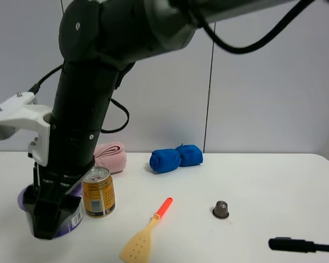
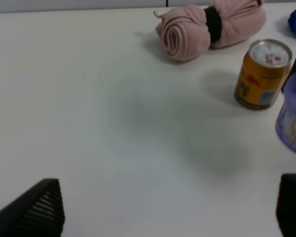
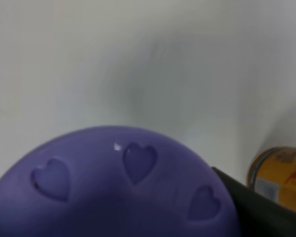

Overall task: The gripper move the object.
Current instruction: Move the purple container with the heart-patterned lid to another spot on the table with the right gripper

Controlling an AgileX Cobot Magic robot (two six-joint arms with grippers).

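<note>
The tub [image 1: 75, 217], with a lilac lid and a barcode label, is held in the air above the white table at the front left. My right gripper [image 1: 46, 219], a black claw on the thick dark arm reaching across from the upper right, straddles the tub and is shut on it. In the right wrist view the heart-slotted lid [image 3: 113, 182] fills the lower frame, with one dark finger [image 3: 259, 207] beside it. My left gripper [image 2: 163, 217] is open and empty over bare table, its fingertips [image 2: 37, 212] wide apart. The tub [image 2: 293, 118] shows at that view's edge.
A gold drink can [image 1: 98, 192] stands right next to the tub. A pink rolled towel [image 1: 111, 156] and blue rolled cloths [image 1: 175, 157] lie behind. An orange-handled spatula [image 1: 145, 235] and a small brown capsule [image 1: 220, 209] lie to the right. A black rod-like part [image 1: 296, 245] pokes in at the bottom right.
</note>
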